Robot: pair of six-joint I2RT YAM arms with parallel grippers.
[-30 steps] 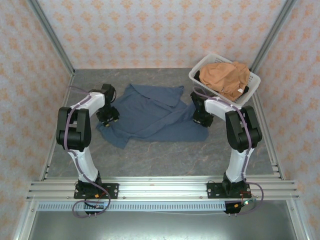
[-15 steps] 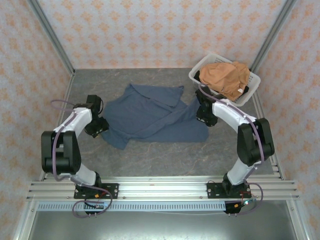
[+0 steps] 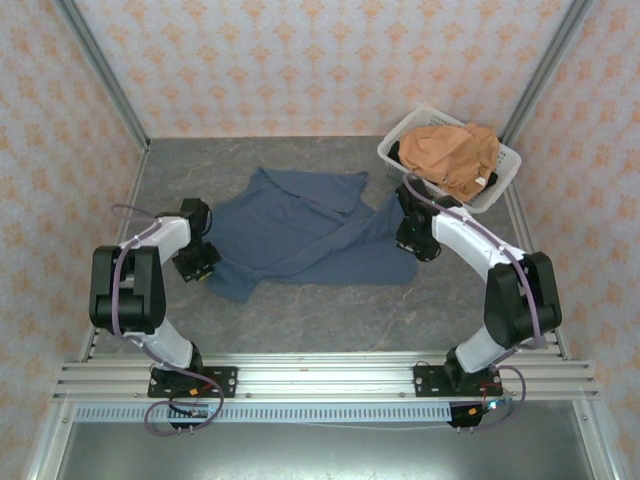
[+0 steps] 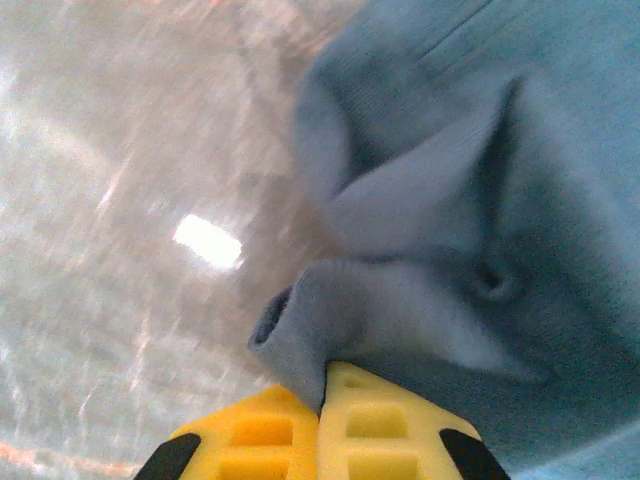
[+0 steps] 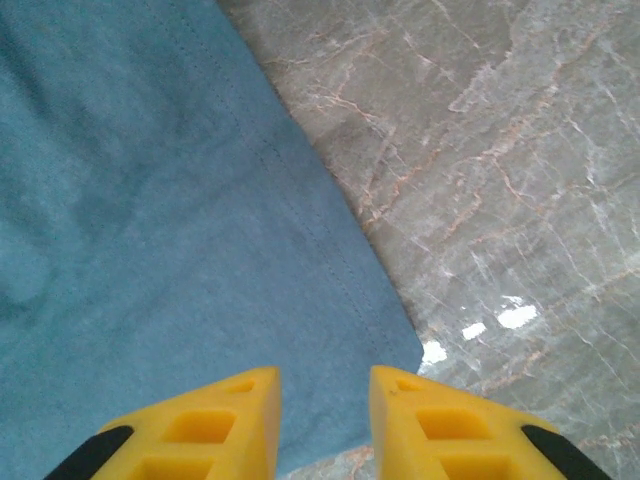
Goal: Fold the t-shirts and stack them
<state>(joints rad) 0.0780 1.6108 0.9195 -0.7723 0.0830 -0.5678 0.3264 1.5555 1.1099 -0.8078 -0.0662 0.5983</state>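
Left jaws have closed since a second ago, pinching the near-left edge of the slate-blue t-shirt (image 3: 300, 235); right jaws stand spread above its near-right corner on the counter (image 5: 500, 150).

Left gripper (image 4: 322, 385): my jaws pressed together, pinching the left edge of the slate-blue t-shirt (image 3: 300, 235); arm bent, elbow outward.
Right gripper (image 5: 325, 385): my jaws slightly parted, over that shirt's right corner; arm bent, elbow outward.

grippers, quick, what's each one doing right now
left gripper: closed, pinching a fold of the blue t-shirt
right gripper: open, holding nothing, above the shirt's edge
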